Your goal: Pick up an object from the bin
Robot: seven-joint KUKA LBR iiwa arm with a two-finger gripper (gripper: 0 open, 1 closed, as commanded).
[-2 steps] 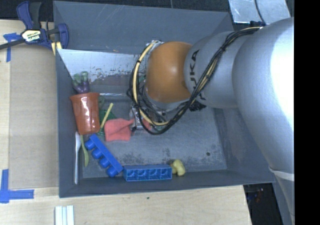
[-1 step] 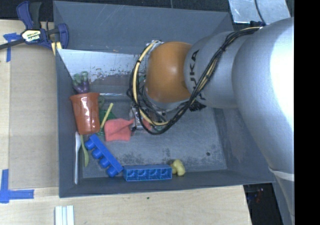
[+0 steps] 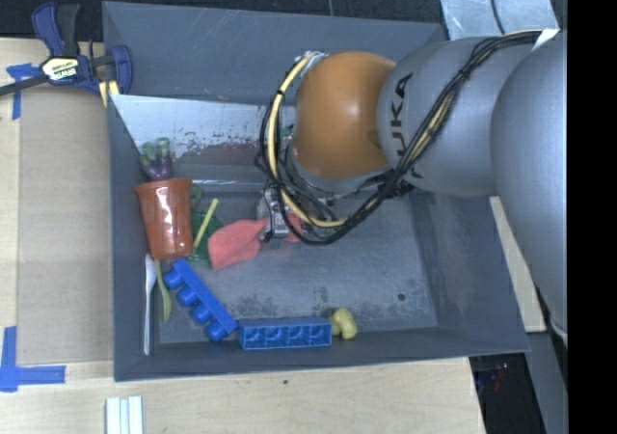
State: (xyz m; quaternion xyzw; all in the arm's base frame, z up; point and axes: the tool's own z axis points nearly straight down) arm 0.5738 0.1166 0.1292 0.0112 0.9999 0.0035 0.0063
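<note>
The arm's fingers hang at the right end of a flat pink piece, whose length runs away leftward; their opening cannot be told.

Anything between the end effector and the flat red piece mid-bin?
Nothing visible. The end effector is right at the right end of the red piece. The orange cup and green sticks lie beyond its left side, the blue bricks nearer the front wall.

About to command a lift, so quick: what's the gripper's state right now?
Gripper: cannot be told; it sits at the right edge of the pink piece.
</note>
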